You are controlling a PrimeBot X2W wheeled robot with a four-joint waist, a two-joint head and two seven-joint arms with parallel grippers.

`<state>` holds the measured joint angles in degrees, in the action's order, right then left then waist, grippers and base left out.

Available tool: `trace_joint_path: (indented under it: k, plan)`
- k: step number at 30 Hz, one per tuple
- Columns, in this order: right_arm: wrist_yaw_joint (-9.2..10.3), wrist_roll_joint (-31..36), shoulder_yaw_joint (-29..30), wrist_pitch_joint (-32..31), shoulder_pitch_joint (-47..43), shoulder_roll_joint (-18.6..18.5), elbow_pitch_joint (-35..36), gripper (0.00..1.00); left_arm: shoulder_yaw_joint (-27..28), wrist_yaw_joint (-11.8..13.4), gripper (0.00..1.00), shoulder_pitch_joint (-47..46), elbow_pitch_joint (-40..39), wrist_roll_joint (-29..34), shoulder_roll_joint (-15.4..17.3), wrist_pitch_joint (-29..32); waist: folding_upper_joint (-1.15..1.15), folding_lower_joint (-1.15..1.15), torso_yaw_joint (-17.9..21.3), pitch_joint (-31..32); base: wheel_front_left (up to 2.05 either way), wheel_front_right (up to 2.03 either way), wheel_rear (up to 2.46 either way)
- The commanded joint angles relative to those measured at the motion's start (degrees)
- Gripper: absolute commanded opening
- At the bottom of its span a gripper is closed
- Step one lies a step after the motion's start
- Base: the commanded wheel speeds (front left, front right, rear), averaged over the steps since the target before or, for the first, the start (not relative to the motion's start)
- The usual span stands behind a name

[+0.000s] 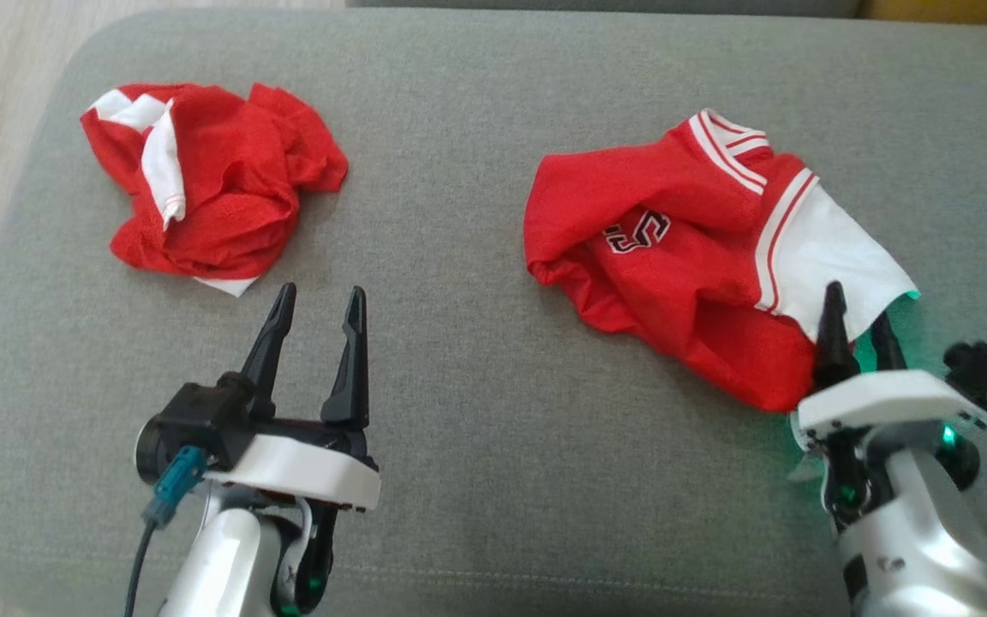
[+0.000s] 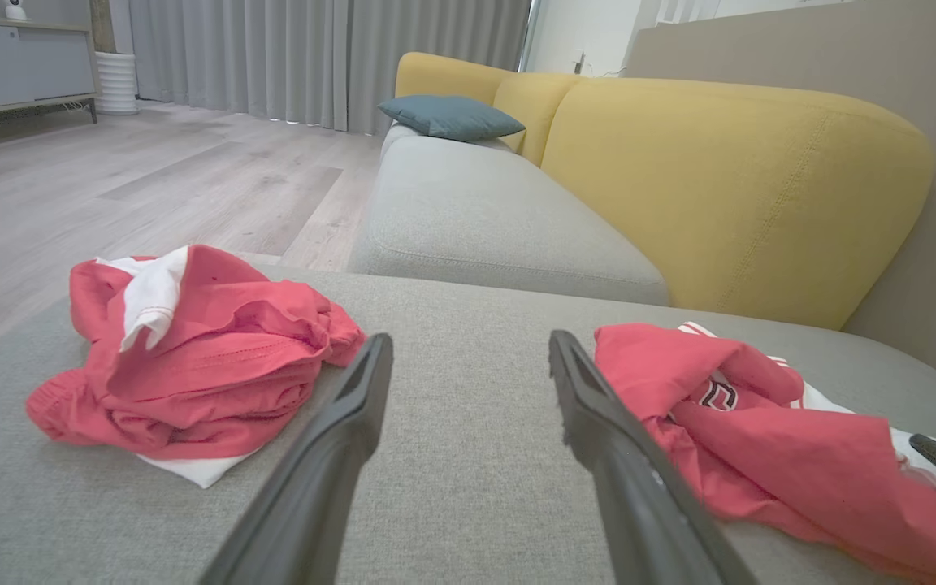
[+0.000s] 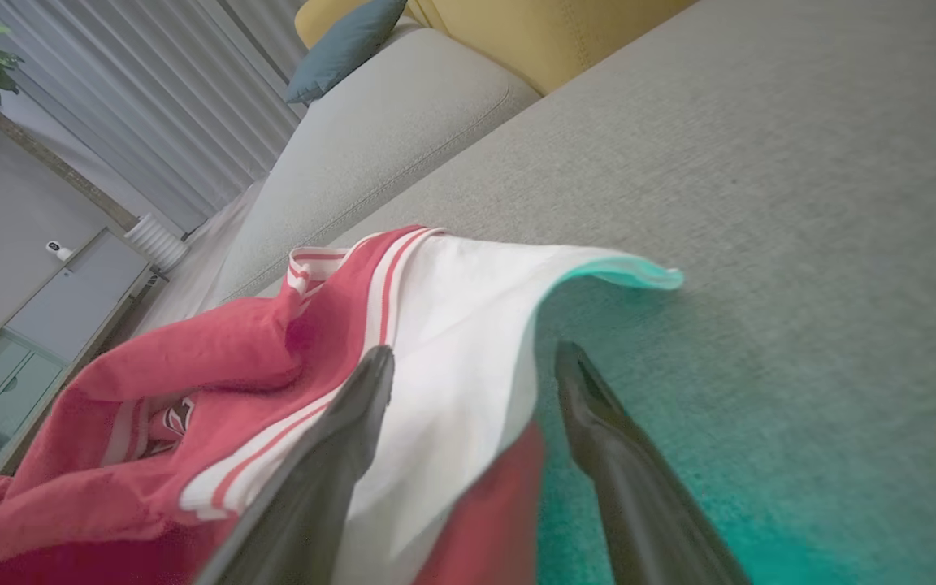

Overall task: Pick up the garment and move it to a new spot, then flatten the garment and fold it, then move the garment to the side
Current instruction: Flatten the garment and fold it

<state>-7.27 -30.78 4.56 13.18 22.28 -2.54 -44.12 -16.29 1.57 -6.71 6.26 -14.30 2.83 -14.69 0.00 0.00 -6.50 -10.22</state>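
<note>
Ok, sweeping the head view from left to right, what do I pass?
Crumpled red bundle → left gripper, open → red and white jersey → right gripper, open, at the jersey's right edge.

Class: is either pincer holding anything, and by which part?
Nothing held. Left pincer open above grey fabric cushion; right pincer open astride the white panel of the red-and-white jersey.

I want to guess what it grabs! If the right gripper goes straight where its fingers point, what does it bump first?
Probably the red-and-white shirt: its white edge seems to lie between the open fingers of the right gripper, so cloth comes first, then maybe the grey cushion.
</note>
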Motion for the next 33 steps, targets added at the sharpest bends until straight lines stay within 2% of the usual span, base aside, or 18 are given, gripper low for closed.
trace_joint_path:
  k: [1, 2, 3, 8, 12, 19, 22, 26, 30, 33]
  plan:
    - [-0.22, 0.06, -1.67, 0.83, 2.19, -0.33, 0.76, 1.0, 1.36, 0.36, 1.0, -2.9, -1.59, -0.16, 0.06, -0.3, 0.0, 0.0, -0.14, -0.21, 0.0, 0.0, 0.0]
    - [-0.22, 0.32, -2.03, 0.93, 3.06, -0.33, -0.13, 0.53, 1.33, 0.39, 1.0, -2.97, -1.55, -0.17, 0.06, -0.3, 0.0, 0.0, -0.17, -0.3, 0.0, 0.0, 0.0]
    - [-0.22, 0.88, -2.23, 1.08, 3.92, -0.33, -0.73, 0.0, 1.31, 0.44, 1.0, -3.01, -1.53, -0.17, 0.06, -0.3, 0.0, 0.0, -0.16, -0.35, 0.0, 0.0, 0.0]
    - [-0.22, 7.69, -2.21, 1.74, 6.67, -0.33, 1.77, 0.0, 1.59, 0.82, 1.0, -2.77, -1.18, -0.51, 0.05, -0.3, 0.0, 0.0, 0.7, 0.56, 0.0, 0.0, 0.0]
    - [-0.22, 14.89, -2.31, 1.79, 6.1, -0.33, 11.27, 0.0, 1.59, 0.94, 1.0, -2.36, -1.04, -1.16, 0.05, -0.3, 0.0, 0.0, 1.65, 2.39, 0.0, 0.0, 0.0]
    - [-0.22, 21.58, -12.73, 1.81, 4.01, -0.59, 27.48, 0.0, 1.21, 1.15, 1.0, -0.8, -0.9, -1.82, 0.05, -0.3, 0.0, 0.0, 2.85, 6.48, 0.0, 0.0, 0.0]
    - [-0.22, 22.01, -17.65, -0.46, 5.88, -4.46, 31.21, 0.0, 0.86, 1.21, 1.0, -0.2, -1.1, -2.03, 0.05, -0.3, 0.0, 0.0, 2.57, 7.56, 0.0, 0.0, 0.0]
    - [-0.22, 21.06, -22.63, -5.22, 10.38, -13.1, 33.75, 0.0, 0.42, 1.43, 1.0, -0.01, -1.65, -2.62, 0.05, -0.3, 0.0, 0.0, 1.29, 7.7, 0.0, 0.0, 0.0]
    - [-0.22, 18.5, -26.18, -7.89, 16.05, -21.58, 33.58, 0.0, 0.04, 1.71, 1.0, 0.02, -2.1, -3.33, 0.05, -0.3, 0.0, 0.0, -0.15, 6.62, 0.0, 0.0, 0.0]
    - [-0.22, 16.57, -27.83, -7.88, 20.85, -25.15, 33.39, 0.0, -0.39, 1.84, 1.0, -0.18, -2.17, -3.65, 0.05, -0.3, 0.0, 0.0, -1.29, 5.87, 0.0, 0.0, 0.0]
